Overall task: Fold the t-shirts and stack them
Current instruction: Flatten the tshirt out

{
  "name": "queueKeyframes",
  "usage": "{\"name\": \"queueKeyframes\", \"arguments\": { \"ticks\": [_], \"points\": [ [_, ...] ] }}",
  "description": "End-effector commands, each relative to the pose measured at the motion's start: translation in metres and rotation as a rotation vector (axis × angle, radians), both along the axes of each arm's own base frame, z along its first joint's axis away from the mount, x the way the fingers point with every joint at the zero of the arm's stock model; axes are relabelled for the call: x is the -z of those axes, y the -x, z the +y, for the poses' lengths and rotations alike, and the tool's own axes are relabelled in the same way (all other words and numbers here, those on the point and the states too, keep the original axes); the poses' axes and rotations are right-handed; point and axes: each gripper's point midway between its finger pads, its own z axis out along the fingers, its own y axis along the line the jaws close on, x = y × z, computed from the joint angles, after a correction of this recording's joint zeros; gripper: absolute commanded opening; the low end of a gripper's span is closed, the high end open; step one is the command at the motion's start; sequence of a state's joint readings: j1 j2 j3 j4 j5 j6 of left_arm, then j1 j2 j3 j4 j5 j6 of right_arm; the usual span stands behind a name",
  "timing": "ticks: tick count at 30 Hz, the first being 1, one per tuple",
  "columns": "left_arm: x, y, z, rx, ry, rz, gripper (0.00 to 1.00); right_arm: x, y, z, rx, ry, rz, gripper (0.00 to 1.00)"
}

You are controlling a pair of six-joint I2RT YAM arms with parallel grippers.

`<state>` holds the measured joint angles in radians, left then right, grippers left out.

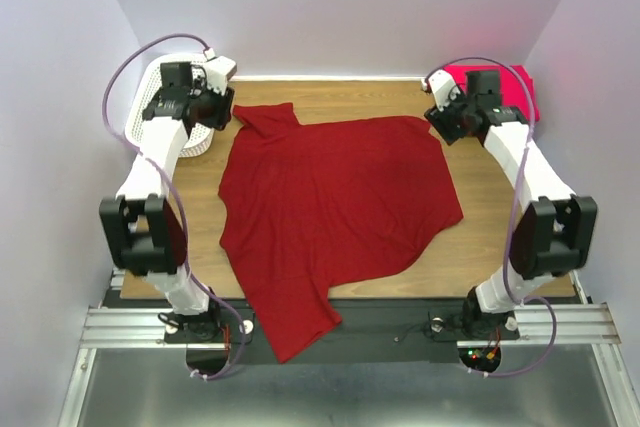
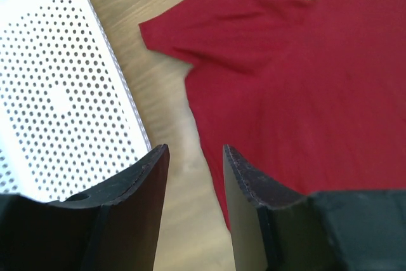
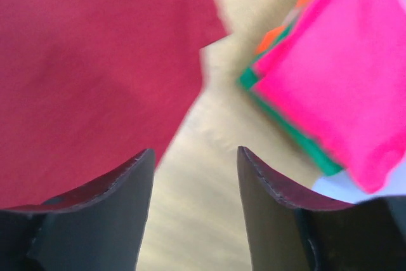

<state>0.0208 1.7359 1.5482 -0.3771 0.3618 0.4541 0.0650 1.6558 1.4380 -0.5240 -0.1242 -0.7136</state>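
Note:
The large crimson t-shirt [image 1: 330,207] lies spread open on the wooden table, and its lower part hangs over the front edge. My left gripper [image 1: 224,107] is open and empty above bare wood beside the shirt's back-left sleeve [image 2: 209,36]; the jaws [image 2: 195,150] hold nothing. My right gripper [image 1: 438,119] is open and empty above bare wood at the shirt's back-right corner [image 3: 89,74]; its jaws [image 3: 195,152] hold nothing. A folded stack at the back right has the bright pink shirt [image 3: 336,74] on top, with the green [image 3: 298,138] and orange [image 3: 273,39] edges showing beneath.
The white lattice basket [image 1: 150,117] stands at the back left, close to my left gripper, and fills the left of the left wrist view [image 2: 57,93]. The pink stack [image 1: 522,87] sits against the right wall. Walls enclose the table [image 1: 470,257] on three sides.

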Motion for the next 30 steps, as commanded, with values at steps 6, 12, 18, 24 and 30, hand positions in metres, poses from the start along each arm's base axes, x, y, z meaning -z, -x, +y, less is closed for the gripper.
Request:
{"name": "queueKeyframes", "arguments": {
  "ticks": [6, 12, 18, 24, 30],
  "points": [
    [0.063, 0.124, -0.01, 0.124, -0.053, 0.181, 0.5, 0.083, 0.127, 0.002, 0.053, -0.098, 0.556, 0.52],
    [0.109, 0.163, -0.003, 0.097, -0.085, 0.254, 0.5, 0.103, 0.166, -0.001, 0.163, -0.213, 0.729, 0.47],
    [0.128, 0.173, -0.001, 0.09, -0.09, 0.286, 0.5, 0.128, 0.174, -0.002, 0.23, -0.263, 0.816, 0.45],
    [0.136, 0.172, 0.001, 0.075, -0.092, 0.302, 0.5, 0.14, 0.172, 0.002, 0.246, -0.305, 0.859, 0.45],
    [0.143, 0.171, 0.001, 0.067, -0.089, 0.314, 0.5, 0.149, 0.173, 0.004, 0.256, -0.318, 0.891, 0.43]
  ]
}}
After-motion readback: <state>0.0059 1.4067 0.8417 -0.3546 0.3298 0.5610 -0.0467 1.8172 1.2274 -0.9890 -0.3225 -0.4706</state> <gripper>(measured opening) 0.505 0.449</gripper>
